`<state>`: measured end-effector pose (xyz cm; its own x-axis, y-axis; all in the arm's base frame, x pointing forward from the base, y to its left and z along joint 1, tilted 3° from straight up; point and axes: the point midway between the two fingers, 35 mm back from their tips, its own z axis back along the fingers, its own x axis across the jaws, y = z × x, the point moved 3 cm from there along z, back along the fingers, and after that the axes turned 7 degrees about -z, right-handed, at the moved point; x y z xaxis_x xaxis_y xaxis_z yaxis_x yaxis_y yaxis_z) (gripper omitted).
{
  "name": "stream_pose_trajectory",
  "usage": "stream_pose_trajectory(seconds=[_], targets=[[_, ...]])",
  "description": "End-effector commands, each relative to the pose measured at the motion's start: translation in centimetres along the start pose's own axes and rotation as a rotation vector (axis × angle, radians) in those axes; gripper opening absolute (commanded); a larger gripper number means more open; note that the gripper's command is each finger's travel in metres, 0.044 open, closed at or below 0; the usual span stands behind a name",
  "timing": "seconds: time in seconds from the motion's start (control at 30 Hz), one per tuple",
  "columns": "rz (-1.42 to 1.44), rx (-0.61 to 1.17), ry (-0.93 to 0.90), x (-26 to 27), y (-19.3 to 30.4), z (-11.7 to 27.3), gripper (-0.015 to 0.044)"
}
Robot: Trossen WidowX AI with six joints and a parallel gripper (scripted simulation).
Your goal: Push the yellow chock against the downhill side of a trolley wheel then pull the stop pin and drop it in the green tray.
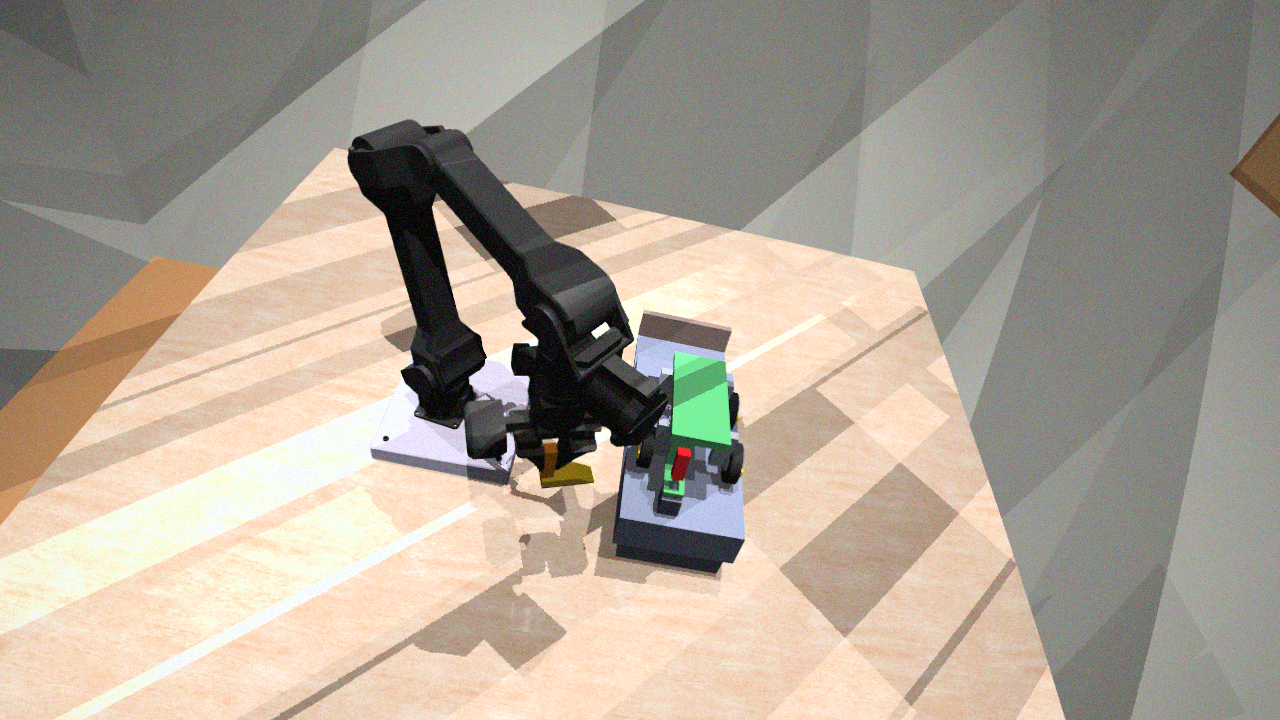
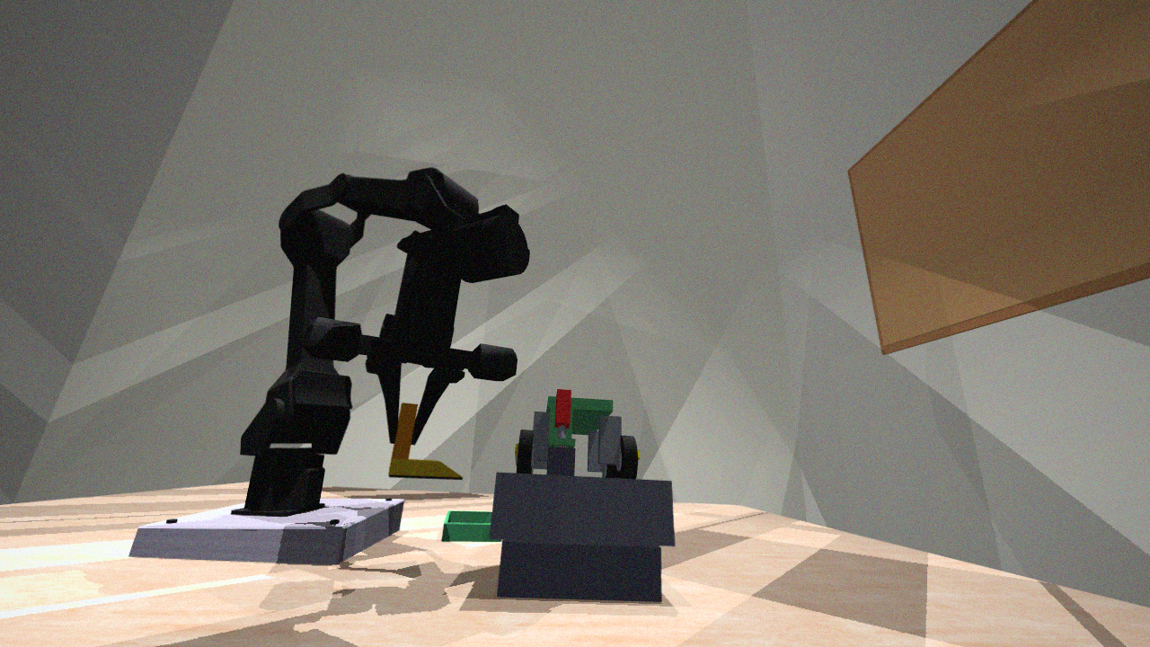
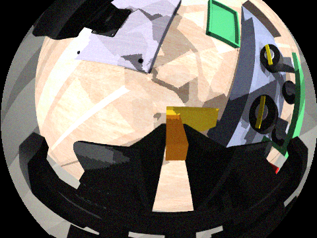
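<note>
My gripper is shut on the orange handle of the yellow chock. The chock hangs above the table, left of the ramp, its low end pointing toward the ramp. The trolley stands on the ramp. The red-headed stop pin sits upright in its bracket at the trolley's near, uphill end. The green tray lies on the table beside the ramp; the arm hides it in the top view.
The arm's pale base plate lies left of the ramp. A raised end plate stands at the ramp's far, downhill end. The ramp's side wall is close to the right of the held chock in the wrist view.
</note>
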<state>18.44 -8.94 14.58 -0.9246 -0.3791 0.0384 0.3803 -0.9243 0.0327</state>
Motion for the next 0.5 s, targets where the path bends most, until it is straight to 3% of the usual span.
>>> stream_pose_trajectory(seconds=[0.0,0.47], targets=[[-0.005,0.013,0.008,-0.1,0.2,1.5,0.0],[-0.005,0.013,0.009,-0.3,0.5,5.1,0.0]])
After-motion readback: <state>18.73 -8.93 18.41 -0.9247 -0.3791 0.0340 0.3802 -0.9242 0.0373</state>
